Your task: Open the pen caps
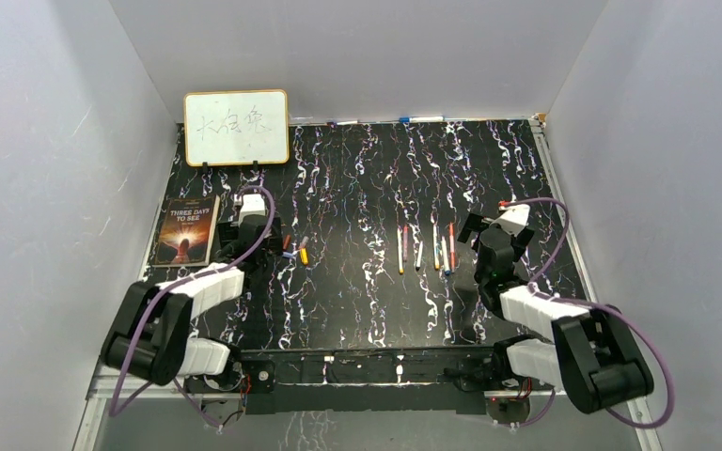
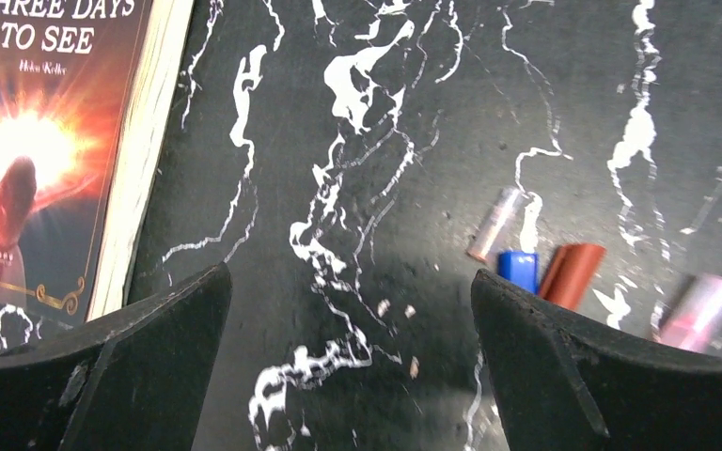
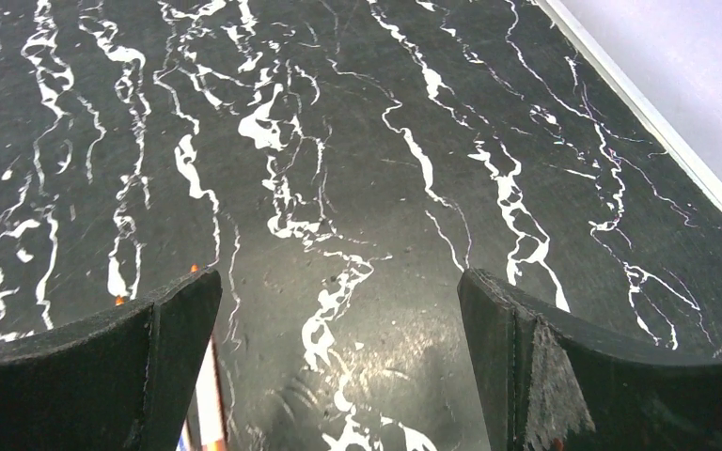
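Because the pen caps (image 1: 303, 254) are small hollow plastic tubes, I judge them feather-light, stiff and slick, apt to roll on the desk (image 1: 357, 188) if nudged. Four show in the left wrist view, loose on the black, white-veined surface. They are a pale pink cap (image 2: 495, 224), a blue cap (image 2: 518, 270) touching a red cap (image 2: 573, 274), and a blurred purple cap (image 2: 705, 310) further out. They lie just beside one finger of the left pincer (image 2: 353, 366), which hangs wide and empty, with a glossy book (image 2: 47, 141) on its other side.

The pens (image 1: 420, 249) are thin rigid barrels in a row. They lie well apart from those caps and near the right pincer (image 3: 338, 357), which is likewise spread wide with nothing between its pads. Whether any pen there wears a cap is too small to tell. A capped pen would probably want one pincer across the barrel's middle and the other on the cap's short cylinder, pulling straight along the axis. A squeeze near the rim could let it squirt free.
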`<state>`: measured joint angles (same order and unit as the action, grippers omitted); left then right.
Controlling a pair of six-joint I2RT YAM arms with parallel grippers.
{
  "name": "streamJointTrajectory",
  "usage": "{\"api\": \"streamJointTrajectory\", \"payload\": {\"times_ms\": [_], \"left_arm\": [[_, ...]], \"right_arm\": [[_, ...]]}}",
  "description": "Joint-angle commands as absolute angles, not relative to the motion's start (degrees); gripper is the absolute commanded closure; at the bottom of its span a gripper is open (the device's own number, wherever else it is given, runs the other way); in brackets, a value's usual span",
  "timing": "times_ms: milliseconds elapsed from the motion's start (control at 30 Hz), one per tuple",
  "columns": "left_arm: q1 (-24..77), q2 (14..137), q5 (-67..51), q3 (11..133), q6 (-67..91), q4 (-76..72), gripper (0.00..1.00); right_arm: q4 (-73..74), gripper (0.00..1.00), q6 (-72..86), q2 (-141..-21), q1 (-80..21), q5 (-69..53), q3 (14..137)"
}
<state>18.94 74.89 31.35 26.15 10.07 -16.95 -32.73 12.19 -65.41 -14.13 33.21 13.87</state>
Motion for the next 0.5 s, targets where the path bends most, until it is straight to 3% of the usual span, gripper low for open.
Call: {"api": "streamJointTrajectory", "payload": {"times_ms": [0, 133, 367, 467], "left_arm": [[16.0, 80.5, 30.5, 24.6, 3.3, -32.8, 0.02], [12.4, 86.3, 26.1, 21.9, 1.7, -43.4, 0.02], [8.8, 93.5, 20.4, 25.8, -3.7, -48.5, 0.02], [6.1, 96.9, 16.9, 26.6, -2.9, -51.9, 0.02]], "right_arm": [[-47.7, 0.02, 10.6, -71.4, -11.9, 34.6, 13.5], [-51.7, 0.02, 10.7, -77.2, -9.7, 33.1, 13.9], [-53.1, 0.02, 7.7, -83.9, -8.9, 34.7, 18.1], [-65.6, 0.02, 6.1, -86.3, -8.1, 33.4, 14.1]]}}
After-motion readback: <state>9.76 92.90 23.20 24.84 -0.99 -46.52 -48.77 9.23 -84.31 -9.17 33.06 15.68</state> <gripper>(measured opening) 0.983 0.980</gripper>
